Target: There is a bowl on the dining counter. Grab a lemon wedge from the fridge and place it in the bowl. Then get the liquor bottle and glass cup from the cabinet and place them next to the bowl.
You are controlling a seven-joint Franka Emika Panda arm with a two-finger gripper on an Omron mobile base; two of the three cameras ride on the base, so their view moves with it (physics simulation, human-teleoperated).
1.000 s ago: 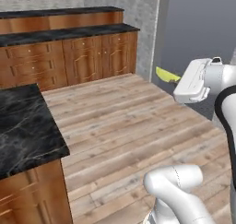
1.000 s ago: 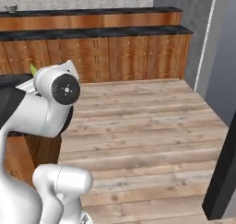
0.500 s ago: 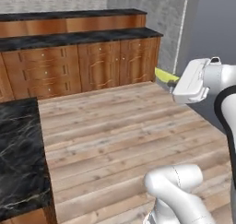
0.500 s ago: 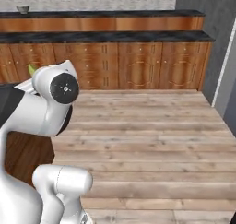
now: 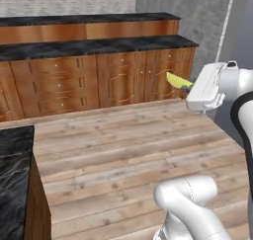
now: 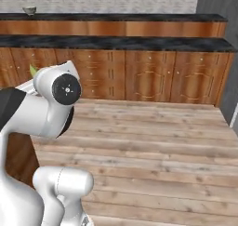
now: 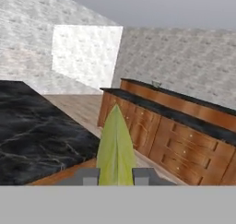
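My gripper (image 5: 187, 87) is held up at the right of the left base view, shut on a yellow-green lemon wedge (image 5: 176, 79) that sticks out to its left. In the hand view the lemon wedge (image 7: 115, 147) stands upright between the two dark fingertips (image 7: 90, 176), with the gripper (image 7: 116, 176) pinching its base. A green sliver of the wedge (image 6: 32, 70) peeks from behind the arm in the right base view. The small grey bowl (image 6: 29, 9) sits far off on the raised dining counter (image 6: 116, 17), at its left end.
A long run of wooden cabinets with a black marble top (image 5: 94, 46) spans the far side. A black marble counter corner (image 5: 15, 175) stands close at the left. Plank floor (image 6: 153, 146) lies between them. A grey wall (image 5: 197, 17) rises at the right.
The whole scene has shifted across both base views, so the base has moved; the near black counter has slid out to the left. The wedge stays gripped.
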